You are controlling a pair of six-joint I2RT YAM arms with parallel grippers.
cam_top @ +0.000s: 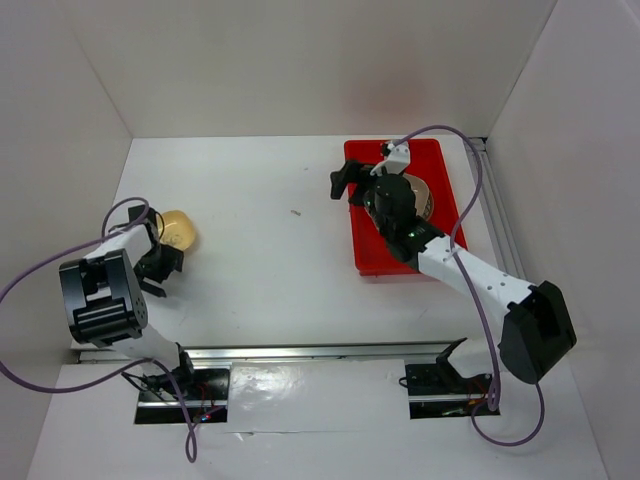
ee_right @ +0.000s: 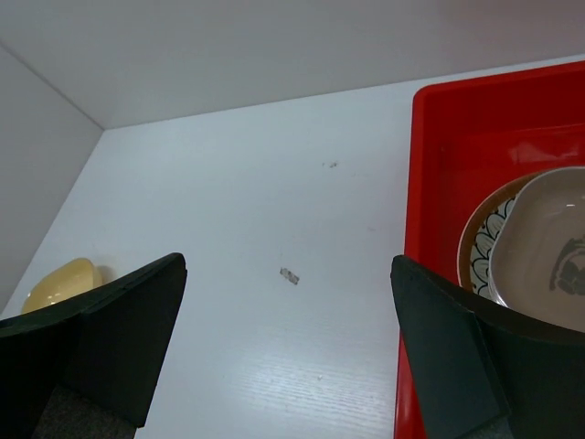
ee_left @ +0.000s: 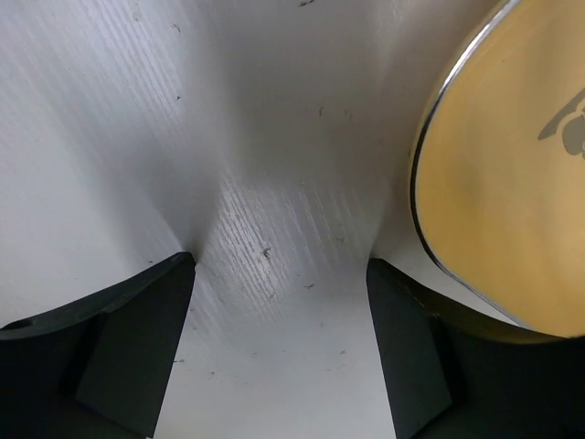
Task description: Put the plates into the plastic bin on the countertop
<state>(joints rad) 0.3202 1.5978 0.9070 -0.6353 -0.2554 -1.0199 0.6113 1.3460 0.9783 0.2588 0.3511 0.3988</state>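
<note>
clearly the pale yellow rounded-square dish (cam_top: 178, 230) is the left arm's to fetch. it sits on the white countertop (cam_top: 260, 260) at the far left, just beyond the left gripper (cam_top: 158, 264) and well apart from the right gripper (cam_top: 350, 185), which hovers at the left edge of the bright red rectangular plastic bin (cam_top: 362, 245).

from the left wrist we see both jaws spread wide with only bare table between them. the dish lies off to the right of the gap, its rim passing over the right-hand finger. we judge the gripper must shift that way before it can close on an edge. being nearly square, the dish offers no long axis to line up with.

it looks glossy, with a thin pale rim and a dark motif at its centre.

the right gripper is wide open too, holding nothing. inside the bin a round brown-rimmed patterned plate (ee_right: 480, 240) already carries a greyish-pink dish (ee_right: 548, 247).
</note>
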